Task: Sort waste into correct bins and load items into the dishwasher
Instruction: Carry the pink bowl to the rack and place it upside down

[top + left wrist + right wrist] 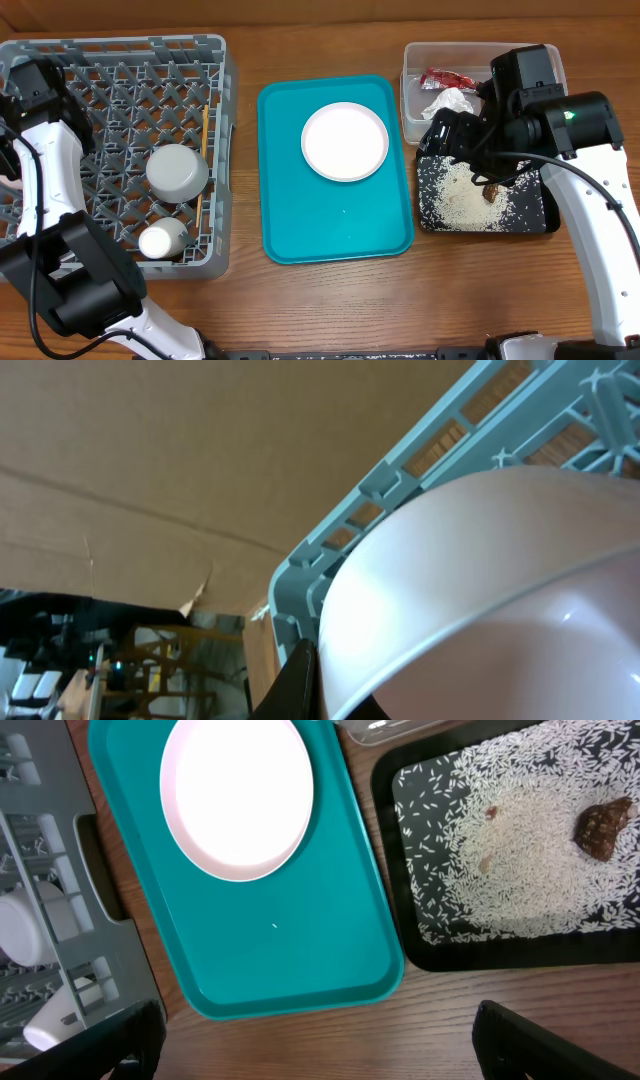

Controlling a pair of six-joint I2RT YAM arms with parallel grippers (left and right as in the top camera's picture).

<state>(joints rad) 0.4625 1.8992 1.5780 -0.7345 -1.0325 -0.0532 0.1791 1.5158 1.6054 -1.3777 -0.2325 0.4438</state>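
state: waste looks sorted. red wrapper (450, 79) and paper wad (447, 102) in the clear tub (412, 60); rice grains (520, 850) and brown lump (603, 827) on the black tray (385, 870). dish rack (215, 60) holds a white bowl (178, 172), small white cup (163, 240) and chopsticks (205, 130).

item outstanding: white plate (345, 141), lying flat on the teal tray (335, 225), toward its far end, between rack and bins.

right gripper (318, 1025): fingers spread wide, nothing between them. it hangs over the far-left corner of the black tray, beside the teal tray's edge. the plate lies to its left and slightly farther from the robot. the plate is round, so no long axis to line up with; being flat, it probably needs a grasp at the rim.

left gripper (297, 685): far-left corner of the rack. one dark finger touches the rim of the white bowl (480, 590), tilted close against the rack wall; the gripper is shut, but i cannot tell whether it holds the bowl.

judgement: right arm is nearer the plate and free.
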